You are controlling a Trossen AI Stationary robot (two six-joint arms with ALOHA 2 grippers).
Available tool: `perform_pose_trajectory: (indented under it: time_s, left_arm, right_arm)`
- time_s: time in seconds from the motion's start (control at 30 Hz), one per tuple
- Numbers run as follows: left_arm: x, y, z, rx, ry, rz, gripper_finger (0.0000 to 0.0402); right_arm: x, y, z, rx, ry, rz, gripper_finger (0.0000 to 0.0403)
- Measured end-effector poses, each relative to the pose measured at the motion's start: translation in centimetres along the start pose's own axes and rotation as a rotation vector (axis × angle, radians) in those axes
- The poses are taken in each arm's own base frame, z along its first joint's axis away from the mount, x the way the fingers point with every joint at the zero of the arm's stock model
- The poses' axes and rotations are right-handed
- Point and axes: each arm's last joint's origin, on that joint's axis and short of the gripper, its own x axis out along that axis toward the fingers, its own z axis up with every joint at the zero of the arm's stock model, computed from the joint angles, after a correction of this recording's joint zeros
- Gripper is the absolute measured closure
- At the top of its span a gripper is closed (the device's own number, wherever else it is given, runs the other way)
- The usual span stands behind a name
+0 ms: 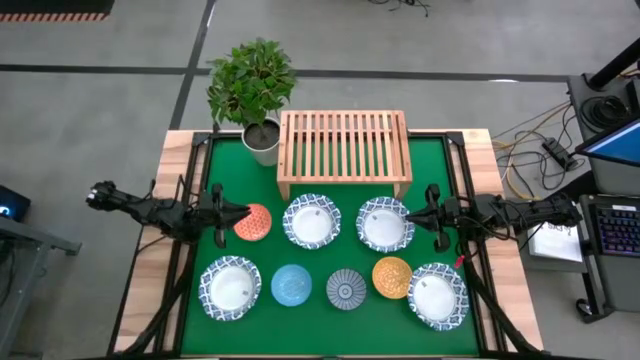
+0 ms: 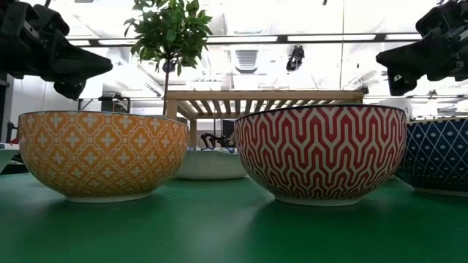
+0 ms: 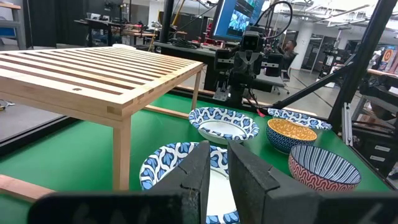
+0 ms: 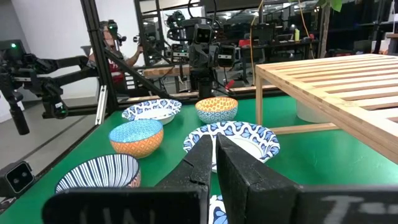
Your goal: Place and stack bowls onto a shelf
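The light-wood shelf (image 1: 343, 150) stands at the table's far middle, its slatted top bare. Eight bowls rest on their bases on the green mat in two rows. The far row holds the orange-red bowl (image 1: 253, 222) and two white blue-rimmed ones (image 1: 311, 220) (image 1: 385, 224). The near row holds a white one (image 1: 230, 288), the light blue (image 1: 292, 285), the striped (image 1: 346, 289), the yellow-orange (image 1: 392, 277) and a white one (image 1: 437, 295). My left gripper (image 1: 243, 211) is shut, level, above the orange-red bowl's left rim. My right gripper (image 1: 408, 215) is shut, level, above the right white bowl's right rim.
A potted green plant (image 1: 252, 85) stands at the shelf's left far corner. Wooden borders (image 1: 150, 260) run along the mat's left and right sides. A strip of bare mat (image 1: 340, 195) lies between the shelf and the far row of bowls.
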Motion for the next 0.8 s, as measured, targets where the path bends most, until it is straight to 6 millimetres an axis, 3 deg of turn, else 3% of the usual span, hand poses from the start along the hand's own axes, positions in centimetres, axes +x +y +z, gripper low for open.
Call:
perform_pose_trajectory:
  time_s: [0.67,0.8]
  left_arm:
    - [0.0,0.0,0.0,-0.001,-0.001,0.000,0.0363]
    - [0.0,-0.2,1.0,-0.226,-0.096,-0.025,0.0363]
  right_arm:
    - [0.0,0.0,0.0,0.043,0.000,0.000,0.0390]
    - [0.0,0.0,0.2,0.146,-0.023,0.001,0.0390]
